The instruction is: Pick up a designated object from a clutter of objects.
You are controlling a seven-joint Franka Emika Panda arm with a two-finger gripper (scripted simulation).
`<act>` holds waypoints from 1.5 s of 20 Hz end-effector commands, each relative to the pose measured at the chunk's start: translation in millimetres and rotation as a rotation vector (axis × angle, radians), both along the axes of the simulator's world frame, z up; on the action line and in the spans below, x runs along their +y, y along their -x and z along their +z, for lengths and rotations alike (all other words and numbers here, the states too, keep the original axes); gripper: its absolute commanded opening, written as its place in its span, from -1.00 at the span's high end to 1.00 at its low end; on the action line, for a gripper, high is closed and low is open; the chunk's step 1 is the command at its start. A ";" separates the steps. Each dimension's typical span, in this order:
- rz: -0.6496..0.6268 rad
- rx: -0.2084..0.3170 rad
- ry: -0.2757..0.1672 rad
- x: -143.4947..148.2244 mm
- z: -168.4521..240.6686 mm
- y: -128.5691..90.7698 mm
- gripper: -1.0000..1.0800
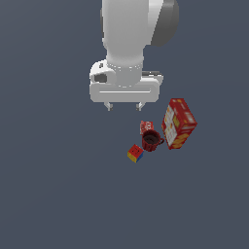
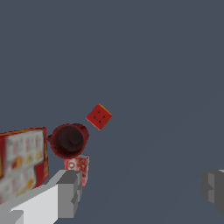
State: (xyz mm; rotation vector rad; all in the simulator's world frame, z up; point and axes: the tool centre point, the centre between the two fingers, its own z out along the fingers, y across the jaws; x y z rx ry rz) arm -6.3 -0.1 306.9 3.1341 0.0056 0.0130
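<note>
The small red package (image 1: 146, 127) with white lettering sits behind the dark red mug (image 1: 152, 140), which is beside the large red-yellow box (image 1: 178, 123). A small multicoloured cube (image 1: 135, 153) lies in front of the mug. My gripper (image 1: 125, 105) hangs open and empty above the floor, toward the exterior view's left of the clutter. In the wrist view the package (image 2: 77, 168) shows beside one fingertip (image 2: 69, 193), next to the mug (image 2: 69, 140), the cube (image 2: 99, 116) and the box (image 2: 22, 164); the gripper (image 2: 142, 188) is wide open.
The clutter stands on a flat dark grey-blue floor (image 1: 58, 185). The mug touches or nearly touches the package, and the big box stands close beside them.
</note>
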 end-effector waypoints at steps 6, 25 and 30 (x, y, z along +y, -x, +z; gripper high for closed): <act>-0.022 -0.007 -0.013 -9.8 6.7 -1.9 -0.92; -0.052 -0.008 -0.008 9.6 -36.2 2.7 -0.92; -0.064 -0.006 0.002 32.9 -77.4 13.6 -0.92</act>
